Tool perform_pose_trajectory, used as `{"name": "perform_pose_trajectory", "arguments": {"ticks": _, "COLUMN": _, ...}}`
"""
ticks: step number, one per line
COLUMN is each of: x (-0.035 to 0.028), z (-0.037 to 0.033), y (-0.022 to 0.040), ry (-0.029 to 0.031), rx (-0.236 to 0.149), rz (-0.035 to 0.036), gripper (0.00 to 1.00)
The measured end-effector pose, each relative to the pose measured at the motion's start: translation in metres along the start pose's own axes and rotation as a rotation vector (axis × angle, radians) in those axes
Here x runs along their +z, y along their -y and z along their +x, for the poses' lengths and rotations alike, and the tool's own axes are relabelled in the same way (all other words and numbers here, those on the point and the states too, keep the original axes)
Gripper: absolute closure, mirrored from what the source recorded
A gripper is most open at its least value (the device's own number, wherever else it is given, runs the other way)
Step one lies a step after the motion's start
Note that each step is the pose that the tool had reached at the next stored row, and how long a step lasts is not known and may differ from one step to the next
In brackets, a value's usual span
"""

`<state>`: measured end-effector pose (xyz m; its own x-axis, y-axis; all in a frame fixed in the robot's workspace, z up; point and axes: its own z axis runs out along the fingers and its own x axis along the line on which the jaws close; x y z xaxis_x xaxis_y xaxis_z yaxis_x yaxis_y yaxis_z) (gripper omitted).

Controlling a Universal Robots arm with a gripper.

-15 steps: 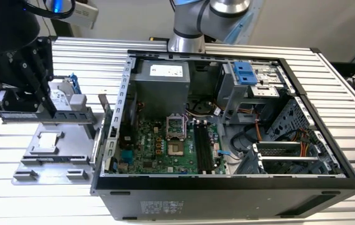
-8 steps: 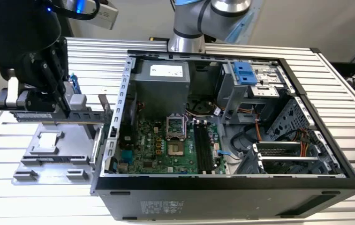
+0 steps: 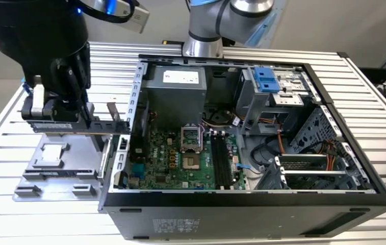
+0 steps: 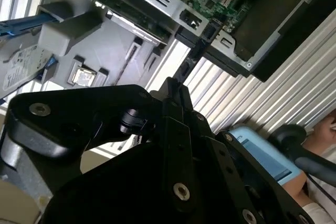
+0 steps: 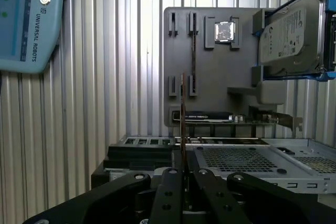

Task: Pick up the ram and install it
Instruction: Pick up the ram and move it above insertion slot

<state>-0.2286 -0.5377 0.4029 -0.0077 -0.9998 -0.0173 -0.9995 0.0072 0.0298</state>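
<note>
First wrist view: the black gripper (image 5: 183,174) has its fingers (image 5: 169,182) clenched on the ram (image 5: 182,114), a long, narrow, flat circuit-board stick. It is seen edge-on as a thin line, so its chips and label are hidden. The ram points at the flat grey plastic tray (image 5: 210,98), just beside the tray's long dark slot (image 5: 192,51). A boxy silver hard drive (image 5: 291,35) stands at one tray edge. In the exterior view the ram shows below the gripper. Ribbed metal bench (image 3: 2,148) lies open round the tray, with the opened black computer case (image 3: 247,204) just beside it.
</note>
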Motion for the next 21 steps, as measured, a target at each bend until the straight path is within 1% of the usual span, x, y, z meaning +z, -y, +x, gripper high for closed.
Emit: {"name": "perform_pose_trajectory", "arguments": {"ticks": 21, "x": -0.0017, "z": -0.0004, "y": 0.0500, "ry": -0.0001, "rx": 0.000, "rz": -0.0143, "gripper": 1.00}}
